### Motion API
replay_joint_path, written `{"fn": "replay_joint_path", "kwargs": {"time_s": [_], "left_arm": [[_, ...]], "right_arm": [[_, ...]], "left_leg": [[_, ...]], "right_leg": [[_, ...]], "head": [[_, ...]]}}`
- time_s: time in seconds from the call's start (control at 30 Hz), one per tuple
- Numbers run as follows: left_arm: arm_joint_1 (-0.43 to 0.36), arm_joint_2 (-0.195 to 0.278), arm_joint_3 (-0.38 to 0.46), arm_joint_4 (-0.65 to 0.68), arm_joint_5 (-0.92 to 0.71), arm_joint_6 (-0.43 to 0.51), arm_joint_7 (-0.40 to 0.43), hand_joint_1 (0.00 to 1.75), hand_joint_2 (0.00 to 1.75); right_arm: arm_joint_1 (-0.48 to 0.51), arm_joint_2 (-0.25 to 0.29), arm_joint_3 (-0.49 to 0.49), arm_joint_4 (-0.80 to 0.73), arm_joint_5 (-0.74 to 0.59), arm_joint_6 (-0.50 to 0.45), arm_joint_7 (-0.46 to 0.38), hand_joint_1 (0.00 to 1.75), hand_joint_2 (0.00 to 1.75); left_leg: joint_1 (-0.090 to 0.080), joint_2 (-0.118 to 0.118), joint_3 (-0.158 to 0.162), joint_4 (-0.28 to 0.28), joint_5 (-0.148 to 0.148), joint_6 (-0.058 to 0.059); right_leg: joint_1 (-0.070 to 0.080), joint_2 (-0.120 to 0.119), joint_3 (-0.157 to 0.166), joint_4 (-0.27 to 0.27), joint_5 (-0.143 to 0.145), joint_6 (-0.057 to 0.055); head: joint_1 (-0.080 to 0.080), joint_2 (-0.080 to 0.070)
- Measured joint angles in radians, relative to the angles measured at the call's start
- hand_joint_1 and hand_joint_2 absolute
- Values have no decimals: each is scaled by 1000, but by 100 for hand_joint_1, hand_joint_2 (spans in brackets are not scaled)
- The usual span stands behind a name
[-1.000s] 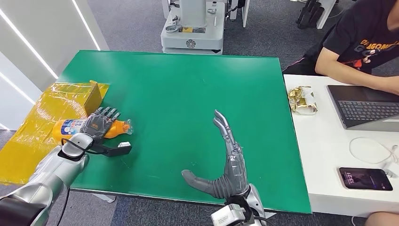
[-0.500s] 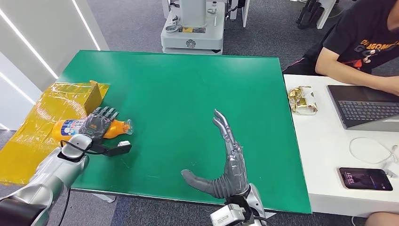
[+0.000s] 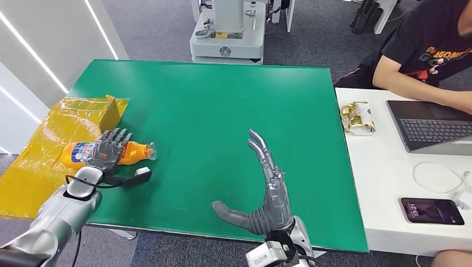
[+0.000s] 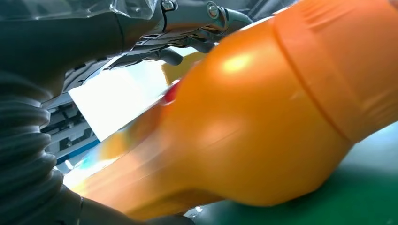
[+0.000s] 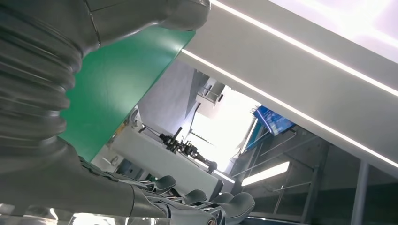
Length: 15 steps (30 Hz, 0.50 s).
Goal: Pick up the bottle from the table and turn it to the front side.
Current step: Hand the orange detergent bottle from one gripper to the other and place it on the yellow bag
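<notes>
Under the left hand's fingers [image 3: 114,136] lies the bottle [image 3: 131,151] (orange, on its side).

The green table [image 3: 222,111] surface is open across its centre and far half. Obstacles at the left edge: the yellow box [image 3: 61,119] just beside the lying bottle [image 3: 131,151], under the open left hand [image 3: 108,147]. The right hand [image 3: 267,189] stands open near the front edge. A white table [image 3: 384,183] adjoins on the right.

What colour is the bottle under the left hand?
Orange; the bottle shows best in the head view.
</notes>
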Motion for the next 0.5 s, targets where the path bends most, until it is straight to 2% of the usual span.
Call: {"fn": "replay_joint_path", "kwargs": {"time_s": [0.17, 0.37, 0.5], "left_arm": [[150, 30, 66, -195, -47, -11, 9, 0, 175], [415, 37, 189, -610, 18, -30, 2, 0, 175], [548, 21, 236, -848, 97, -9, -47, 0, 175]], "right_arm": [[-2, 0, -2, 1, 0, 8, -3, 0, 175], [11, -5, -11, -11, -2, -8, -1, 0, 175], [26, -10, -22, -33, 11, -17, 8, 0, 175]], "left_leg": [[0, 1, 0, 0, -1, -1], [0, 1, -1, 0, -3, -1], [0, 0, -1, 0, -4, -1]], "right_leg": [[0, 1, -1, 0, -1, -1], [0, 1, -2, -1, -3, -2], [0, 1, -2, -2, -3, -2]], "head": [[0, 0], [0, 0], [0, 0]]}}
